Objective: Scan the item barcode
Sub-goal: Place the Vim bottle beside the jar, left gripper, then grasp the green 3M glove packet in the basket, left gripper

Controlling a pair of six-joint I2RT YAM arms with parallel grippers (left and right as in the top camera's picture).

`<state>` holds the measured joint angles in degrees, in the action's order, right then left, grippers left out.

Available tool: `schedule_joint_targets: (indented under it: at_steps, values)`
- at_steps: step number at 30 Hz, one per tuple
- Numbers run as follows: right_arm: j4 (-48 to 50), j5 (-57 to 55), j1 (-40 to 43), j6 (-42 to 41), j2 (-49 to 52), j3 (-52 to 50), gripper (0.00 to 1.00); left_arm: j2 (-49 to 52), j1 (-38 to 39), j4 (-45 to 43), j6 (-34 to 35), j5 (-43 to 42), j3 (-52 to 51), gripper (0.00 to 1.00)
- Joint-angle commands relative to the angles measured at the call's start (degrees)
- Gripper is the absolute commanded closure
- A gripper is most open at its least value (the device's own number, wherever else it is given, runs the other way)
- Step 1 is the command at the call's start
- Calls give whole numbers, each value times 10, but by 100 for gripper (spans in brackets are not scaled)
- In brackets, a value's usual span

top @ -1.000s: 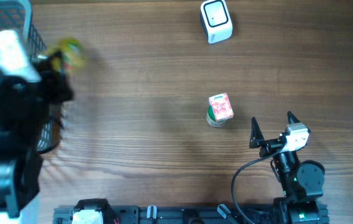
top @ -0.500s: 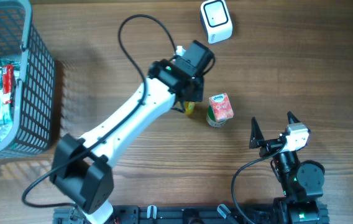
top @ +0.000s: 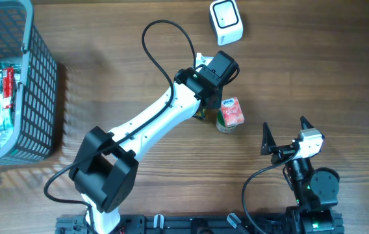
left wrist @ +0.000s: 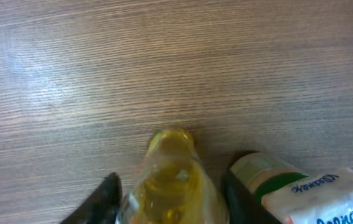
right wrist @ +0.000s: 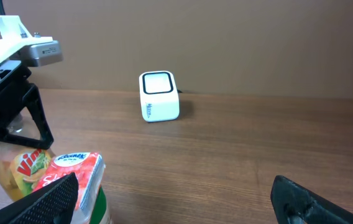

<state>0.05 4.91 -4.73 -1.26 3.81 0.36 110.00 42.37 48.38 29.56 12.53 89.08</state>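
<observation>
A small bottle of yellow liquid (left wrist: 175,177) stands upright on the wooden table between the two fingers (left wrist: 105,200) of my left gripper (top: 203,109). The fingers hug its sides; the blur hides whether they still press on it. Just right of it a pink-and-white tissue pack (top: 231,111) lies on top of a green can (top: 223,125). The white barcode scanner (top: 226,21) sits at the far edge, window up. My right gripper (top: 284,125) waits wide open near the front right, holding nothing, and faces the pack (right wrist: 77,171) and the scanner (right wrist: 159,95).
A grey wire basket (top: 41,84) with packaged goods stands at the far left. The left arm stretches diagonally from the front left to the table's middle, its cable looping above it.
The left arm swung from the basket to the table's middle, carrying the yellow bottle, and set it beside the can and tissue pack. The right arm stayed still.
</observation>
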Motion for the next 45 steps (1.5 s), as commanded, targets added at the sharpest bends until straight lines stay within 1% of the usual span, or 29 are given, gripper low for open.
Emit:
schedule_joint_targets:
  at_steps: [1, 2, 4, 6, 8, 10, 12, 14, 16, 18, 19, 20, 22, 23, 24, 25, 26, 27, 28, 29, 30, 33, 34, 37, 40, 42, 45]
  values:
    - [2, 4, -2, -7, -2, -1, 0, 3, 3, -1, 9, -6, 1, 19]
    - [2, 4, -2, -6, -2, -1, 0, 3, 3, 1, 9, -7, 1, 12]
    - [2, 4, -2, -7, -2, -1, 0, -4, 1, 0, -10, -7, 5, 4]
    - [2, 4, -2, -6, -2, -1, 0, -36, -12, 9, -60, -7, 49, 4]
    - [2, 4, -2, -7, -2, -1, 0, -86, -44, 37, -100, -5, 137, 0]
    - [2, 4, -2, -7, -2, -1, 0, -130, -83, 55, -140, -5, 213, 0]
    - [2, 4, -2, -6, -2, -1, 0, -180, -138, 64, -217, -4, 262, 0]
    - [2, 4, -2, -6, -2, -1, 0, -229, -211, 64, -260, 27, 269, 0]
    - [2, 4, -2, -7, -2, -1, 0, -271, -337, 72, -311, 67, 269, 0]
    - [2, 4, -2, -6, -2, -1, 0, -279, -452, 72, -350, 66, 269, 0]
    - [2, 4, -2, -7, -2, -1, 0, -276, -518, 71, -354, 64, 269, 0]
    - [2, 4, -2, -7, -2, -1, 0, -257, -614, 63, -355, 38, 268, 0]
    - [2, 4, -2, -7, -2, -1, 1, -224, -702, 61, -395, -39, 268, 0]
    - [2, 4, -2, -6, -2, -1, 0, -200, -737, 68, -421, -60, 268, 0]
    - [2, 4, -2, -7, -2, -1, 0, -177, -763, 82, -443, -61, 268, 0]
    - [2, 4, -2, -7, -2, -1, 0, -151, -786, 96, -459, -61, 268, 0]
    - [2, 4, -2, -7, -2, -1, 1, -110, -810, 120, -459, -61, 268, 0]
    - [2, 4, -2, -7, -2, -1, 0, -88, -820, 131, -459, -63, 268, 0]
    - [2, 4, -2, -6, -2, -1, 0, -57, -827, 143, -476, -75, 268, 0]
    - [2, 4, -2, -6, -2, -1, 0, -24, -832, 154, -509, -93, 266, 0]
    - [2, 4, -2, -6, -2, -1, 0, -4, -832, 161, -528, -102, 263, 0]
    - [2, 4, -2, -6, -2, -1, 0, 62, -832, 162, -579, -96, 246, 0]
    - [2, 4, -2, -6, -2, -1, 0, 73, -832, 162, -587, -90, 242, 0]
    - [2, 4, -2, -7, -2, -1, 0, 128, -833, 143, -594, -27, 216, 0]
    - [2, 4, -2, -7, -2, -1, 0, 170, -833, 126, -596, -24, 206, 0]
    - [2, 4, -2, -7, -2, -1, 0, 192, -836, 127, -624, -24, 206, 0]
    - [2, 4, -2, -6, -2, -1, 1, 205, -840, 124, -626, -24, 197, 0]
